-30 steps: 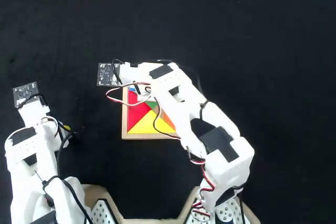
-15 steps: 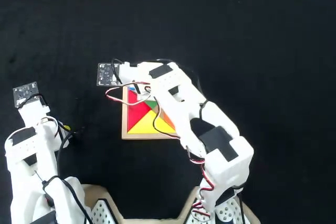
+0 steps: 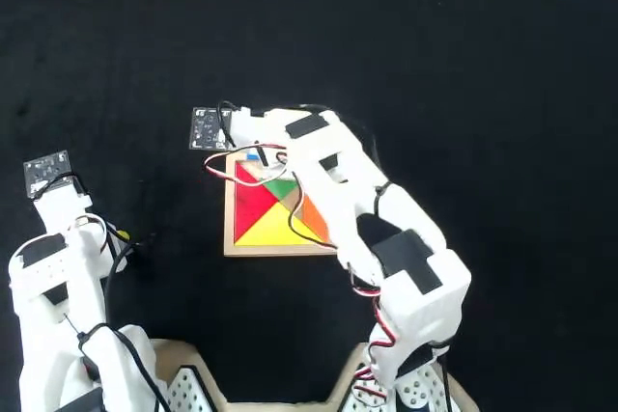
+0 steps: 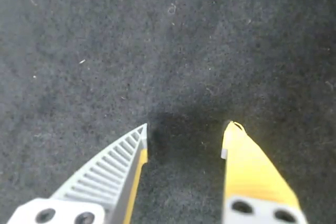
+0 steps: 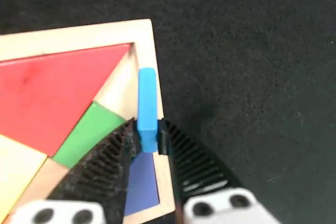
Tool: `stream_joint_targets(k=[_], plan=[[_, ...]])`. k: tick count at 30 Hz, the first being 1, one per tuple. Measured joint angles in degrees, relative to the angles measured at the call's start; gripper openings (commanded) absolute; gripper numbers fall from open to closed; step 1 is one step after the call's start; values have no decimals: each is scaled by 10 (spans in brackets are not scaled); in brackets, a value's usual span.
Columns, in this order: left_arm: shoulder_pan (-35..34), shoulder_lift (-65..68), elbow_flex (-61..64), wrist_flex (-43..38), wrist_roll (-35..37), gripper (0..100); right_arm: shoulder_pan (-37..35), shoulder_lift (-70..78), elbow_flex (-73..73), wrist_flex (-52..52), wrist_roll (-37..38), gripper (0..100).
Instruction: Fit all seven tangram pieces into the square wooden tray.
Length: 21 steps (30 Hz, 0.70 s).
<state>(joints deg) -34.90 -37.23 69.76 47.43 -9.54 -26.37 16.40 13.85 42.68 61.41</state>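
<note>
Over the last second the right arm has shifted a little toward the far right of the tabletop (image 3: 502, 94). In the high view it now uncovers more of the square wooden tray (image 3: 229, 238), and the green piece (image 3: 281, 190) and an orange piece (image 3: 314, 214) show more fully. The right pincer (image 5: 147, 129) is clenched on the blue piece (image 5: 147, 98). It holds the piece up on its thin edge, right over the tray's rim, near the tray's far corner. Judging from this, the piece is being lined up with the last gap, not yet seated.

The tray lies flat near the middle of the tabletop, slightly toward its left edge. Inside it the red triangle (image 5: 58, 90), the green piece, a yellow piece (image 3: 275, 232) and a violet-blue piece (image 5: 140, 182) lie flat. A sliver of bare wood (image 5: 119, 90) is left between the red triangle and the rim. That is probably where the blue piece belongs.

The rim itself stands in the way. The piece sits on or just above it and would have to move inward and tip flat to drop in. The right arm and its looping cables hide the tray's right side from above, so I cannot count all seven pieces.

The left pincer (image 4: 184, 145) is released, its jaws apart over bare black cloth near the tabletop's near left corner, well apart from the tray.
</note>
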Motion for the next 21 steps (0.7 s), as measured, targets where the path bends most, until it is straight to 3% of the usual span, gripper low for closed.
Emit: stream_joint_targets(k=[21], plan=[[0,0,0,0,0,234,-18,0,0,0,0,20]])
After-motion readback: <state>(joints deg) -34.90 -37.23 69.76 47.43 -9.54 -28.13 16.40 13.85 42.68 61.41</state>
